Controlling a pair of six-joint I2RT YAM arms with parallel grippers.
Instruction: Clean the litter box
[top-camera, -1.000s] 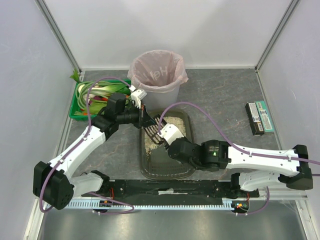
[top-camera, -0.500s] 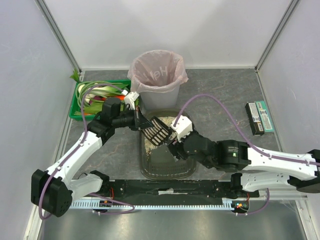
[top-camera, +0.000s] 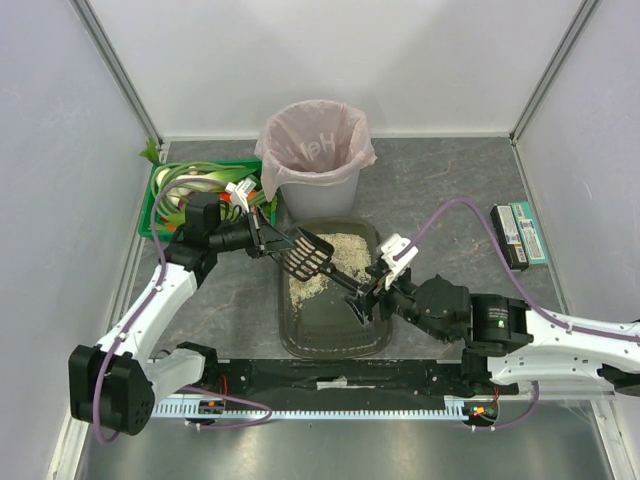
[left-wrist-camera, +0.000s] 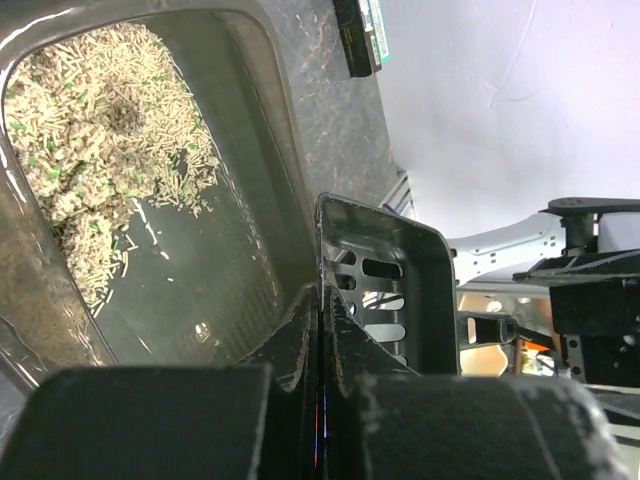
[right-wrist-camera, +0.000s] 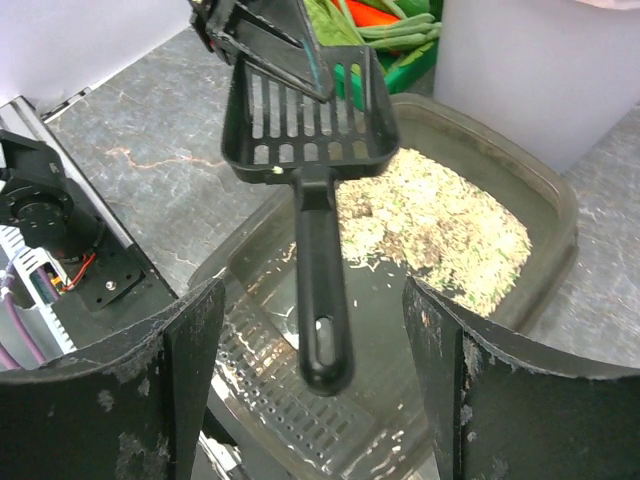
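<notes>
From above, the shallow dark olive-grey plastic litter box (top-camera: 326, 322) sits in the middle of the grey counter (top-camera: 450, 190), and the left hand (top-camera: 262, 239) holds a black slotted plastic scoop (top-camera: 308, 255) over it. Left wrist: that hand is clamped tight on the scoop's wall. Right wrist: the right hand (right-wrist-camera: 312, 292) is spread wide and empty, flanking the scoop's handle.

Litter box (top-camera: 322, 335), partly filled
Shallow dark olive-grey tray with rounded corners, lying flat at the table's (top-camera: 450, 190) front centre; beige litter (top-camera: 345, 248) heaped at its far end, ridged near floor bare.

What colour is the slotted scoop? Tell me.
The scoop is black, clearest in the right wrist view.
</notes>
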